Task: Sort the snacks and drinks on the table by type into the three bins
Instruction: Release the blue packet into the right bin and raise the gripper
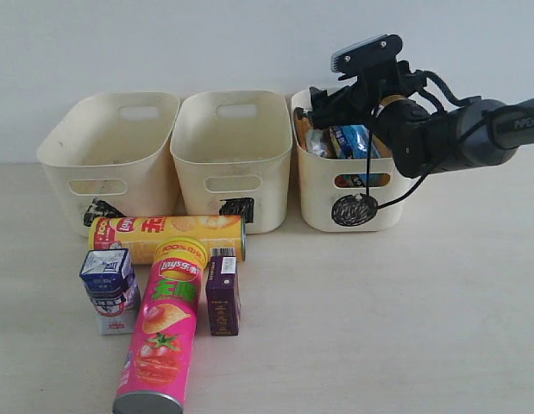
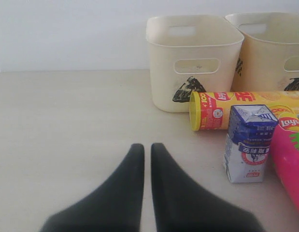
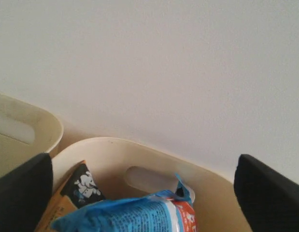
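My right gripper point(image 1: 323, 116) point(image 3: 145, 191) hangs open over the bin marked with a circle point(image 1: 336, 185) point(image 3: 207, 179). A blue noodle pack point(image 1: 353, 142) point(image 3: 130, 215) lies in that bin under the wide-apart fingers, which do not touch it. An orange snack bag point(image 3: 55, 210) sits beside it. On the table point(image 1: 379, 302) lie a yellow-red chip tube point(image 1: 167, 235) point(image 2: 246, 108) and a pink chip tube point(image 1: 163, 332) point(image 2: 289, 164). A white-and-blue carton point(image 1: 109, 289) point(image 2: 248, 145) and a dark purple carton point(image 1: 223, 295) stand by them. My left gripper point(image 2: 147, 147) is shut on nothing, well above the bare table.
The triangle bin point(image 1: 103, 164) point(image 2: 192, 48) and the square bin point(image 1: 232, 159) point(image 2: 270, 53) stand empty in a row with the circle bin against the white back wall. The right arm's cable hangs down in front of the circle bin.
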Robot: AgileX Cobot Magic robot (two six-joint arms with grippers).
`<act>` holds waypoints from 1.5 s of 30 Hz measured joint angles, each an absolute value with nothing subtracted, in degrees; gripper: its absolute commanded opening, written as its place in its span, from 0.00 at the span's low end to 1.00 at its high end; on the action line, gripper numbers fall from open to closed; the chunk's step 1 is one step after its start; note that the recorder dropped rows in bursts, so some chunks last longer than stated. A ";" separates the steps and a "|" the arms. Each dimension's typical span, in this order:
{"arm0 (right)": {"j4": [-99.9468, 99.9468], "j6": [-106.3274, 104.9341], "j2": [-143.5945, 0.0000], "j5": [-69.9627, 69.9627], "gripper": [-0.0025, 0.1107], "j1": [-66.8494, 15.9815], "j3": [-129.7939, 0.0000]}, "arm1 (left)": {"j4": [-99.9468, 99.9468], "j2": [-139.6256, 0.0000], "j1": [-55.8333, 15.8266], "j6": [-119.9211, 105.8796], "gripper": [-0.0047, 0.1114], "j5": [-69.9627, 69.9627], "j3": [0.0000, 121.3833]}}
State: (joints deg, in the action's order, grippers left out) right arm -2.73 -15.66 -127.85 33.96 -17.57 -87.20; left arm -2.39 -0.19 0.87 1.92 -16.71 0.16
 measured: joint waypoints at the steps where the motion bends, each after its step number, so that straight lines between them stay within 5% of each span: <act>1: -2.73 -15.66 -127.74 33.25 0.85 -17.57 -87.20 | -2.39 -0.19 0.87 1.92 0.08 -16.71 0.16; 3: -2.85 -15.66 -126.40 29.96 0.84 -17.57 -87.20 | -2.39 -0.19 0.87 1.92 0.08 -16.71 0.16; 6: -2.85 -15.78 -121.70 22.47 0.69 -17.57 -87.20 | -2.39 -0.19 0.87 1.92 0.08 -16.71 0.16; 10: -2.85 -15.78 -117.59 15.34 0.42 -17.57 -87.20 | -2.39 -0.19 0.87 1.92 0.08 -16.71 0.16; 14: -2.85 -15.78 -112.52 4.10 0.02 -17.57 -87.20 | -2.39 -0.19 0.87 1.92 0.08 -16.71 0.16; 45: -2.96 -14.91 -98.68 -44.10 0.02 -21.28 -87.20 | -2.39 -0.19 0.87 1.92 0.08 -16.71 0.16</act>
